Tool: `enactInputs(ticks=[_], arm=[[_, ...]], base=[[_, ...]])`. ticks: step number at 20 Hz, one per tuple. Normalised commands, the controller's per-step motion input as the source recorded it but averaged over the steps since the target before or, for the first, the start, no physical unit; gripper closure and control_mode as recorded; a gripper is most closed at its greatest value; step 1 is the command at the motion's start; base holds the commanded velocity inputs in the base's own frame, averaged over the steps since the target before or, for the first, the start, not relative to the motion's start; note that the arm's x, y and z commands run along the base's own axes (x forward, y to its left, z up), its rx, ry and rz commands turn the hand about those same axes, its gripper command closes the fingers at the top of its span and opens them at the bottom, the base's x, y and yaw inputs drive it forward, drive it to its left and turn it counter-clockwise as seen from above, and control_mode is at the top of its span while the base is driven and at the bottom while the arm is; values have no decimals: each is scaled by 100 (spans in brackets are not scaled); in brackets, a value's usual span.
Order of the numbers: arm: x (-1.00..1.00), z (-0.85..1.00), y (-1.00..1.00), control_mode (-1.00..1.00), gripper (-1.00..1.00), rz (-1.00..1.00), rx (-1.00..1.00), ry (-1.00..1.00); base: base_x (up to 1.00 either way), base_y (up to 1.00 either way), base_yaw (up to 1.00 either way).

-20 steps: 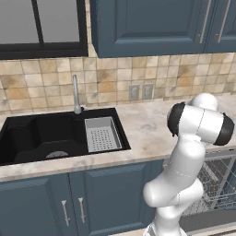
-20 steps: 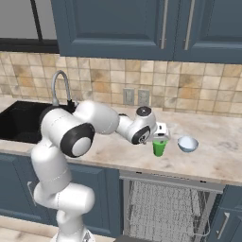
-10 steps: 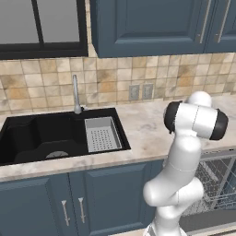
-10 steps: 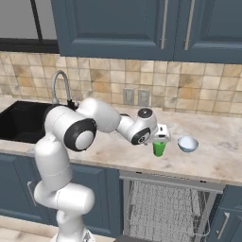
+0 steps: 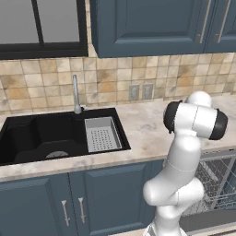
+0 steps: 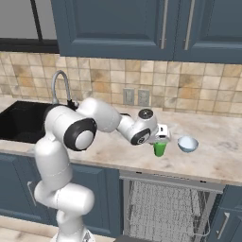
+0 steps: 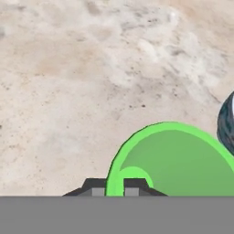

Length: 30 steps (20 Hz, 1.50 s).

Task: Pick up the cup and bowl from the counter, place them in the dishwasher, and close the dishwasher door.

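Note:
The green cup stands upright on the beige counter, above the dishwasher. My gripper comes down on it from above. In the hand view the gripper is shut on the cup's near rim, one fingertip inside the wall and one outside. The pale blue-white bowl sits just right of the cup, apart from it; its edge shows at the right of the hand view. The dishwasher's wire rack is exposed, with the dishwasher door folded down low.
A black double sink with a grey strainer tray and a faucet lies left of the arm. Blue cabinets run under the counter and upper cabinets hang above. Bare counter spreads around the cup.
The fingers have closed from wide open onto the cup's rim. The arm's elbow has shifted slightly; cup and bowl stay in place.

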Motion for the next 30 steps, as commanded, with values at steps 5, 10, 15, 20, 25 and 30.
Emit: enactInputs(ticks=[5, 10, 15, 20, 25, 30], arm=[[-39, 2, 0, -100, 100, 0, 0, -11], [-46, 21, 0, -100, 100, 0, 0, -13], [-39, 31, 0, -100, 100, 0, 1, -10], [-39, 34, 0, -100, 100, 0, 13, -6], [-51, 40, 0, -100, 100, 0, 25, -7], [-55, 35, 0, -100, 100, -6, 29, -7]], base=[[0, 0, 0], [0, 0, 0], [0, 0, 0], [0, 0, 0], [0, 0, 0], [0, 0, 0]])
